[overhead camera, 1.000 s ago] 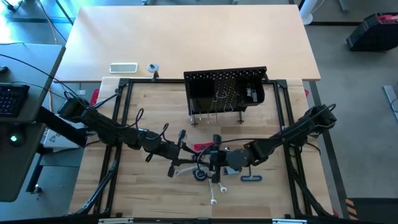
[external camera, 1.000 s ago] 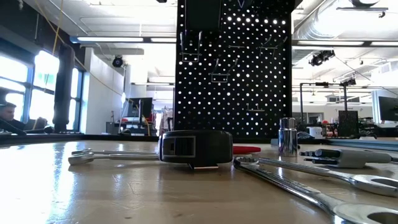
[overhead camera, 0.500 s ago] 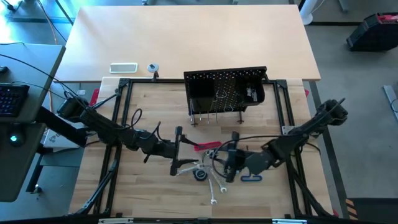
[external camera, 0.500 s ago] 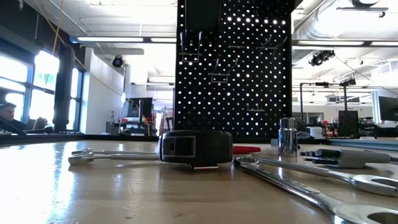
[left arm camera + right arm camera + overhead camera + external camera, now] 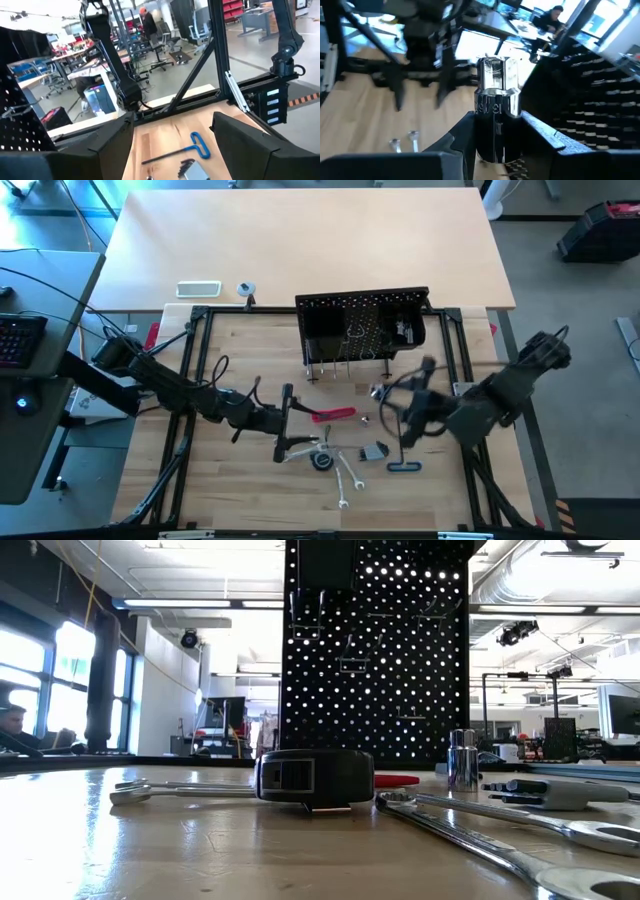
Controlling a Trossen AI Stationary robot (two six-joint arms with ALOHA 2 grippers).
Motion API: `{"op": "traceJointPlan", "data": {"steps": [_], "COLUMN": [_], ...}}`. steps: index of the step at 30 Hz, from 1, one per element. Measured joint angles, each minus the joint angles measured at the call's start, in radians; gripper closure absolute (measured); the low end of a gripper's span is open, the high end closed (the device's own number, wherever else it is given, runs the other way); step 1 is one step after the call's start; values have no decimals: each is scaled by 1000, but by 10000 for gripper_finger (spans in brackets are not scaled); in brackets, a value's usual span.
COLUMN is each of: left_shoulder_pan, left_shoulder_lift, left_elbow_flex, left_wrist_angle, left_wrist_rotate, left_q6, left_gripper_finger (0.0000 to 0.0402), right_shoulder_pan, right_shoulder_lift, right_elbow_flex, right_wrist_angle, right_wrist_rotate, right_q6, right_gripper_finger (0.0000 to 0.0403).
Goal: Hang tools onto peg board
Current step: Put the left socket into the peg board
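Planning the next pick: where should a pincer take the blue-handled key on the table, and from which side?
Best guess: grip the blue-handled key on its black shaft near the handle, coming straight down. It lies flat on the table, so only its top is open, and the blue end stays free for a peg. The left pincer is open; the right pincer holds a silver socket.

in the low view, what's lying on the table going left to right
Slim silver wrench → black tape measure → red-handled tool → upright shiny silver socket → grey folding key set. The long silver wrenches in the foreground cross too much of the picture to place.
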Motion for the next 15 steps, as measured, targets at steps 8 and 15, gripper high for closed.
{"op": "traceJointPlan", "data": {"steps": [8, 15], "left_shoulder_pan": [-1, 0], "left_shoulder_lift": [0, 0], "left_elbow_flex": [0, 0], "left_wrist_angle": [-42, -51], "left_wrist_rotate": [1, 2], "left_q6": [-49, -72], "left_gripper_finger": [140, 139], "right_shoulder_pan": [-129, -328], "right_shoulder_lift": [2, 2], "right_elbow_flex": [302, 410], "right_wrist_angle": [-386, -534], "right_wrist_rotate": [-65, -265], "right_q6": [127, 180], "right_gripper_finger": [291, 291]}}
